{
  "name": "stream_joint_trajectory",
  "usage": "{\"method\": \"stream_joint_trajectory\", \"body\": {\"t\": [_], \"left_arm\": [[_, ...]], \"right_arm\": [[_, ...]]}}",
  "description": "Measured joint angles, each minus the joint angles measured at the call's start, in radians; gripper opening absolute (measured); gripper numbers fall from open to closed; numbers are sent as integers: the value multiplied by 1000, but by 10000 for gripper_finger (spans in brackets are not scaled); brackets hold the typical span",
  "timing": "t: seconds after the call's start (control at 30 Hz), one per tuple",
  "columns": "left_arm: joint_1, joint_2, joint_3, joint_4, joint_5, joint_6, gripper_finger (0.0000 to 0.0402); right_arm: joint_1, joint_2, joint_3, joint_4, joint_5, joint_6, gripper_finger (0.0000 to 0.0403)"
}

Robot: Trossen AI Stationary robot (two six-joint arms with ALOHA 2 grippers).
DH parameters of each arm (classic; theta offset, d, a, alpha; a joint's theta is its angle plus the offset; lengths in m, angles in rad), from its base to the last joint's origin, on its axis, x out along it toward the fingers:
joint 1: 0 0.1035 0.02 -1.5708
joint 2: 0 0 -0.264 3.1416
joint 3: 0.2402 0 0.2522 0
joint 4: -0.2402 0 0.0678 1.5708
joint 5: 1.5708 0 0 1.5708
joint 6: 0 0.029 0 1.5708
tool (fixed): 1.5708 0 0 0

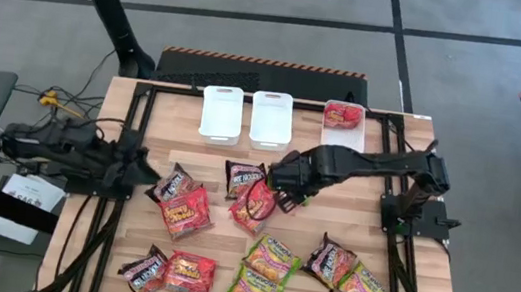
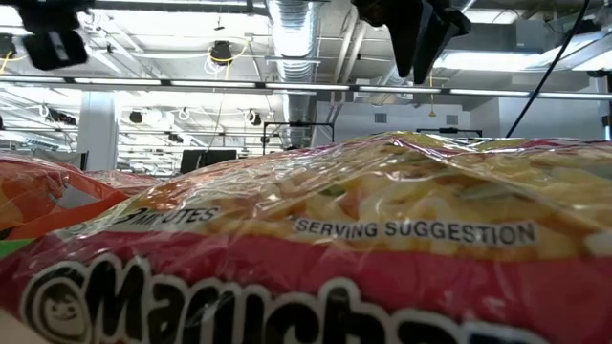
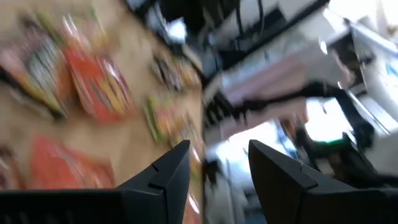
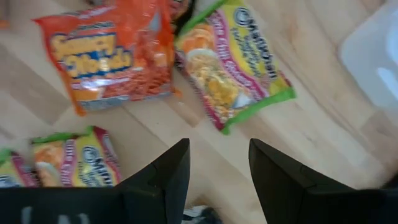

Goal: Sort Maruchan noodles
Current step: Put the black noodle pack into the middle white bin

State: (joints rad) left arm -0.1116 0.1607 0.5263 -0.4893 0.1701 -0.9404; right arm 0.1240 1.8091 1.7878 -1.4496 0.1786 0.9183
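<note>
Several Maruchan packets lie flat and scattered on the wooden table: red ones (image 1: pixel 185 209) (image 1: pixel 189 273), dark ones (image 1: pixel 173 183) (image 1: pixel 244 177) and green-yellow ones (image 1: pixel 271 256) (image 1: pixel 363 289). One more red packet (image 1: pixel 345 115) lies in the right-hand white tray. My right gripper (image 1: pixel 280 191) reaches over the table's middle, beside a red packet (image 1: pixel 253 206); it is open (image 4: pixel 219 155) and empty, above bare wood between a red packet (image 4: pixel 106 53) and a green-yellow packet (image 4: pixel 230 68). My left gripper (image 1: pixel 148 172) is moving at the table's left edge, open (image 3: pixel 219 155) and empty.
Three white trays stand in a row at the far edge; the left tray (image 1: pixel 221 113) and middle tray (image 1: pixel 271 117) hold nothing. A green-yellow packet (image 2: pixel 382 239) fills the low view up close. Bare wood shows on the table's right, near the right arm's base (image 1: pixel 413 212).
</note>
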Motion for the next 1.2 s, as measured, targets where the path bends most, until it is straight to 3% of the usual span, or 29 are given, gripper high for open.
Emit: {"method": "stream_joint_trajectory", "body": {"t": [0.23,0.4,1.0,1.2], "left_arm": [[0,133,38,-60,248,-120,149],[-19,221,38,-183,324,-127,148],[-386,491,37,-188,191,-244,149],[-500,601,37,-81,136,-342,149]], "right_arm": [[44,0,0,101,-24,15,187],[71,0,0,120,-25,68,187],[118,0,0,130,-24,79,187],[116,0,0,127,-24,69,187]]}}
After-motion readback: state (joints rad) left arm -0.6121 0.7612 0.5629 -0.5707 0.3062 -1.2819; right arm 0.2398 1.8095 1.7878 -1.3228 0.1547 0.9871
